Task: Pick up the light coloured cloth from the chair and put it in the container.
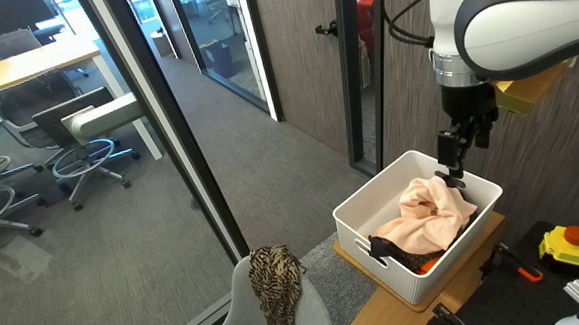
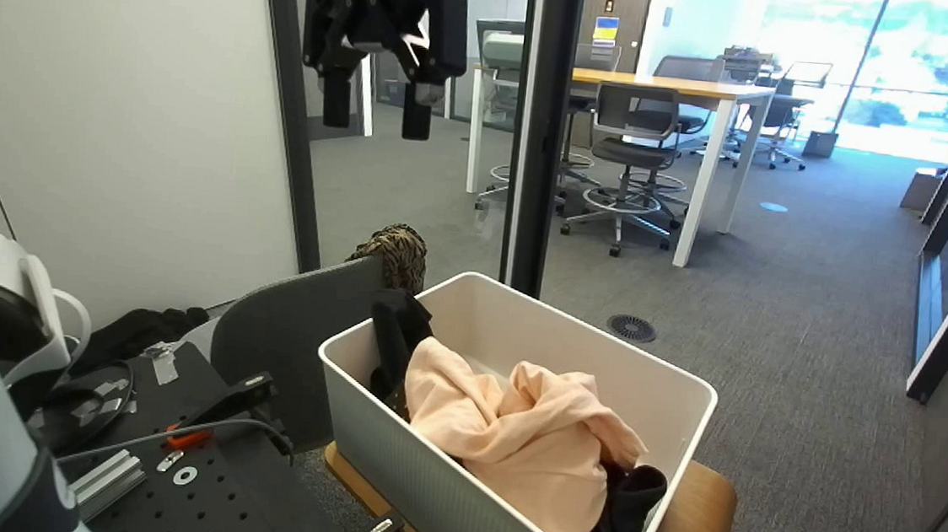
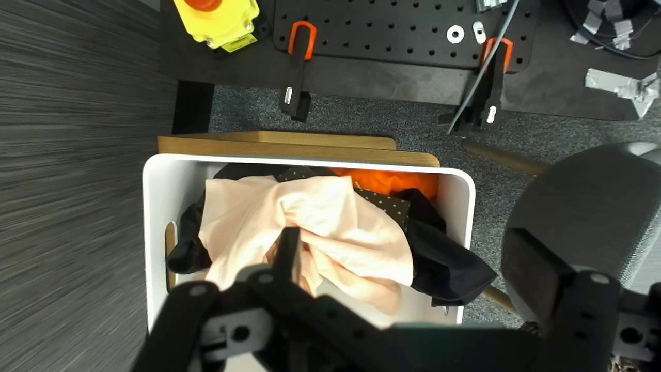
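Note:
A light peach cloth [image 1: 429,216] lies crumpled in the white container [image 1: 396,285], on top of darker cloths. The cloth [image 2: 511,438] and container [image 2: 376,436] show in both exterior views, and the wrist view shows the cloth [image 3: 351,222] from above. My gripper [image 2: 376,114] is open, with nothing between its fingers, and hangs above the container. In the wrist view the fingers of my gripper [image 3: 413,250] are wide apart, and one overlaps the cloth in the picture. The grey chair [image 1: 314,321] has a tan and black striped cloth [image 1: 277,289] over its back.
The container stands on a wooden stool [image 1: 367,324]. Black [image 3: 449,263] and orange [image 3: 397,181] cloths lie in it beside the peach one. A black table [image 3: 372,77] with clamps and a yellow emergency stop [image 1: 567,246] is close by. A glass partition stands behind the chair.

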You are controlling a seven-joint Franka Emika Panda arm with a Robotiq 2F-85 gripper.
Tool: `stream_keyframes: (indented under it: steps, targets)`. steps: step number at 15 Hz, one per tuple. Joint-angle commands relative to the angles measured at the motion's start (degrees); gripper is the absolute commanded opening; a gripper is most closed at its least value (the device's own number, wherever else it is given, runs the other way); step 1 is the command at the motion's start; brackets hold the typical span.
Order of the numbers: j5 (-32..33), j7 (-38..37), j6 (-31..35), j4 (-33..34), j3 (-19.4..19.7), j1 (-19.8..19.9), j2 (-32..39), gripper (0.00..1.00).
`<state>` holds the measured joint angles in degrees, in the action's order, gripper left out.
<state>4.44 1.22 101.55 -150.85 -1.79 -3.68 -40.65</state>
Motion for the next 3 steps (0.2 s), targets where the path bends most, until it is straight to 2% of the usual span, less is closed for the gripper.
stream_keyframes:
  steps: [1,3]
  targets:
    - [-0.1,0.1,-0.1,0.1,-0.2,0.2,0.1,1.0]
    - [-0.1,0.1,-0.1,0.0,-0.2,0.2,0.4,1.0]
